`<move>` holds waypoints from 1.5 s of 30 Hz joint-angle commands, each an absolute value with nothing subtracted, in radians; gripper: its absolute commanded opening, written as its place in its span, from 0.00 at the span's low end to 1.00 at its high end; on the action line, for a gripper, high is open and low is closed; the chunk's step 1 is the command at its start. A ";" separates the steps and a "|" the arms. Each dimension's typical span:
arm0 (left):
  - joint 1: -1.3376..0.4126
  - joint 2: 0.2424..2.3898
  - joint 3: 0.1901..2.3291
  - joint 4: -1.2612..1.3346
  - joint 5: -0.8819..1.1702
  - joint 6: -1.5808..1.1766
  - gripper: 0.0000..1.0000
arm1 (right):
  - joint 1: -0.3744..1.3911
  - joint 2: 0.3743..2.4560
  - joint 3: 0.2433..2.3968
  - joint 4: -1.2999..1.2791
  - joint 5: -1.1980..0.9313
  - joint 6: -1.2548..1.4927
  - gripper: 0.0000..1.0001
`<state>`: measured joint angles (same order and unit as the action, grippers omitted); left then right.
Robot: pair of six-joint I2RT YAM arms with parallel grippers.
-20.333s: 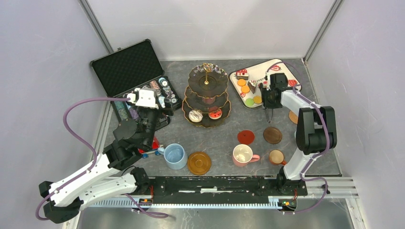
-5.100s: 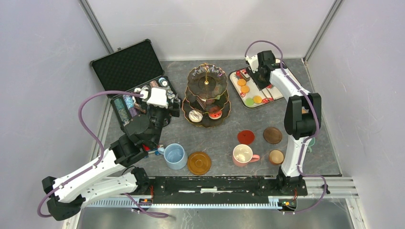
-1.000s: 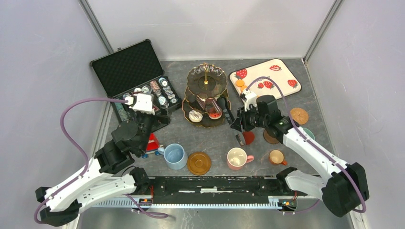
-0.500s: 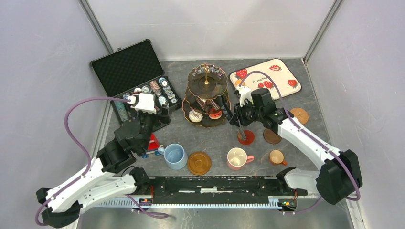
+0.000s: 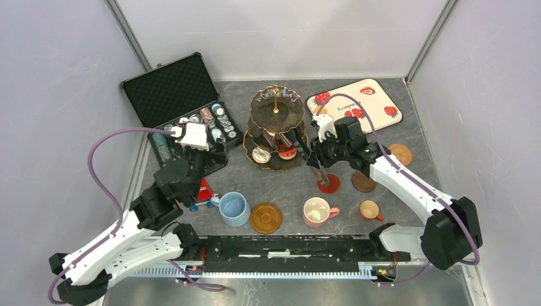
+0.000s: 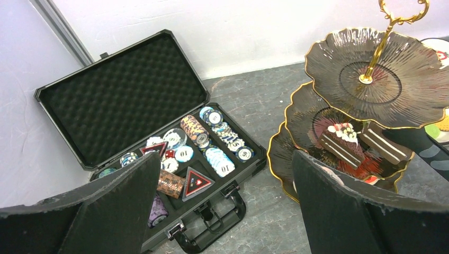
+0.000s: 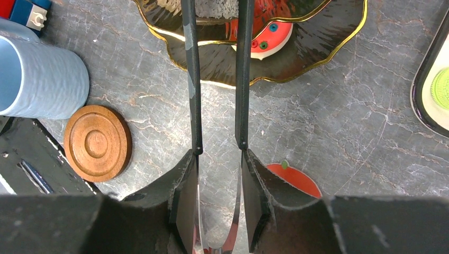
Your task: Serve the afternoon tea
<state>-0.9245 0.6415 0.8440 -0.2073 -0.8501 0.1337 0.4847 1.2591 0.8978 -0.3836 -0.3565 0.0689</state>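
Observation:
My right gripper (image 7: 218,156) (image 5: 322,159) is shut on black-armed metal tongs (image 7: 191,79), whose arms reach over the bottom tier of the gold-rimmed stand (image 5: 275,102) (image 7: 339,37), beside a red and white donut (image 7: 267,32). The tong tips run out of the wrist view. Two cake slices (image 6: 341,143) lie on the middle tier. My left gripper (image 6: 225,159) (image 5: 203,153) hangs open and empty between the chip case and the stand (image 6: 296,116). The blue mug (image 5: 233,208), pink mug (image 5: 317,211) and small brown mug (image 5: 369,209) stand near the front.
An open black case of poker chips (image 5: 185,108) sits at the back left, a red toy car (image 5: 203,191) beside my left arm. The strawberry tray (image 5: 363,102) lies at the back right. Wooden coaster (image 5: 266,217), red coaster (image 5: 330,184) and brown coasters (image 5: 364,182) lie on the table.
My right gripper has carried the tongs up and left, from over the strawberry tray toward the stand's bottom tier. The left arm has barely moved.

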 commanded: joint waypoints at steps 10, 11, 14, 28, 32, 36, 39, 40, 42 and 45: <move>-0.911 0.643 0.847 -0.192 -0.821 0.088 1.00 | 0.491 1.241 0.911 -0.334 -0.368 0.040 0.43; -0.909 0.644 0.848 -0.192 -0.819 0.087 1.00 | 0.491 1.236 0.911 -0.334 -0.362 0.039 0.43; -0.908 0.643 0.847 -0.193 -0.819 0.085 1.00 | 0.491 1.209 0.907 -0.341 -0.343 0.027 0.42; -0.904 0.636 0.847 -0.198 -0.815 0.078 1.00 | 0.488 1.119 0.884 -0.469 -0.179 -0.088 0.42; -0.905 0.635 0.847 -0.198 -0.810 0.075 1.00 | 0.470 1.071 0.875 -0.512 -0.103 -0.090 0.42; -0.905 0.634 0.848 -0.198 -0.801 0.069 1.00 | 0.441 1.037 0.870 -0.534 -0.026 -0.076 0.42; -0.904 0.630 0.849 -0.199 -0.794 0.066 1.00 | 0.382 1.043 0.875 -0.536 0.071 -0.067 0.43; -0.903 0.627 0.848 -0.199 -0.792 0.065 1.00 | 0.355 1.061 0.885 -0.536 0.096 -0.062 0.44; -0.903 0.623 0.848 -0.199 -0.786 0.061 1.00 | 0.303 1.116 0.920 -0.529 0.109 -0.057 0.44; -0.903 0.617 0.850 -0.202 -0.774 0.053 1.00 | 0.265 1.245 1.019 -0.528 0.131 -0.051 0.43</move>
<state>-0.9089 0.6312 0.8440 -0.2104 -0.8005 0.1112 0.3073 1.1229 0.8925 -0.5507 0.0471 -0.0673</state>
